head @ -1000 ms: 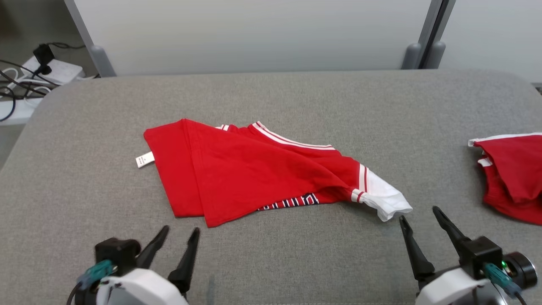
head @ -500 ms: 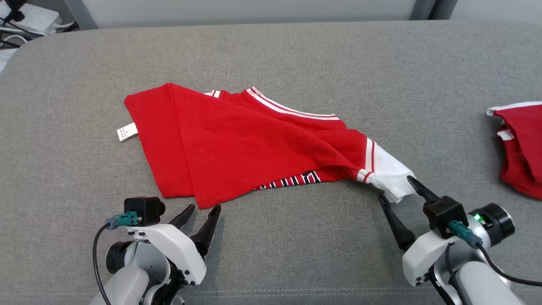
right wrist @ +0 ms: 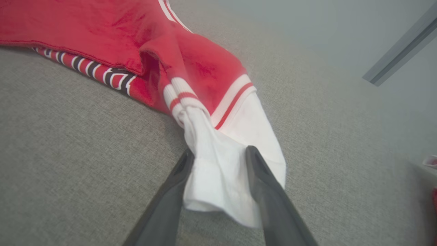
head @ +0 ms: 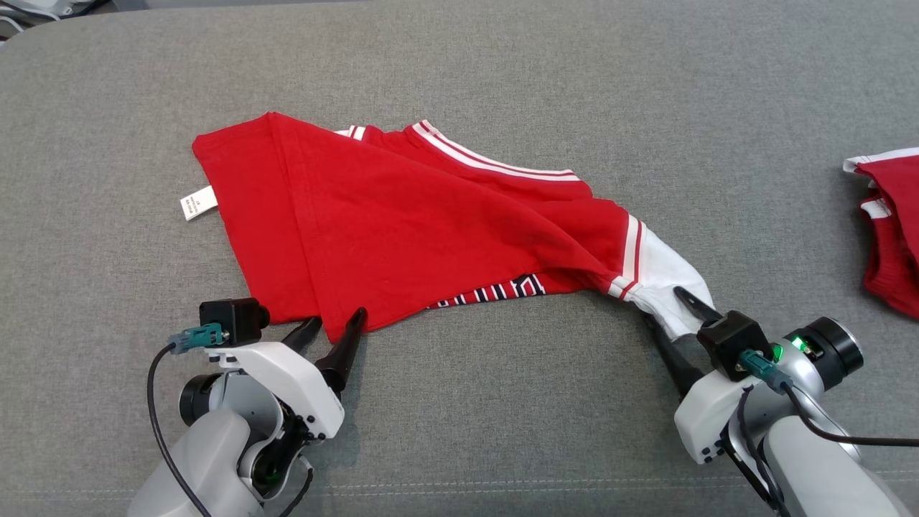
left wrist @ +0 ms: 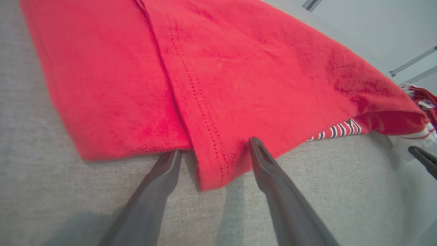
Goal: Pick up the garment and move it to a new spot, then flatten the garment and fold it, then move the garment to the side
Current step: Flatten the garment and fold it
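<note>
Straddling the near corner of the red garment (head: 431, 230), rumpled on the grey woven cushion (head: 502, 431), the left gripper (head: 337, 319) is standing open in the head view while the right gripper (head: 664, 307) is flanking the sleeve (head: 660, 273), likely for a two-point lift. Left wrist view: a stitched hem (left wrist: 211, 164) is sitting between spread fingers. Right wrist view: soft white cloth is bunching between parted jaws; whether they are pinching it, I cannot tell

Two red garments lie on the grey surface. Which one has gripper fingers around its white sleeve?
The middle garment: the right gripper straddles its white sleeve. The other garment lies apart, far right.
</note>
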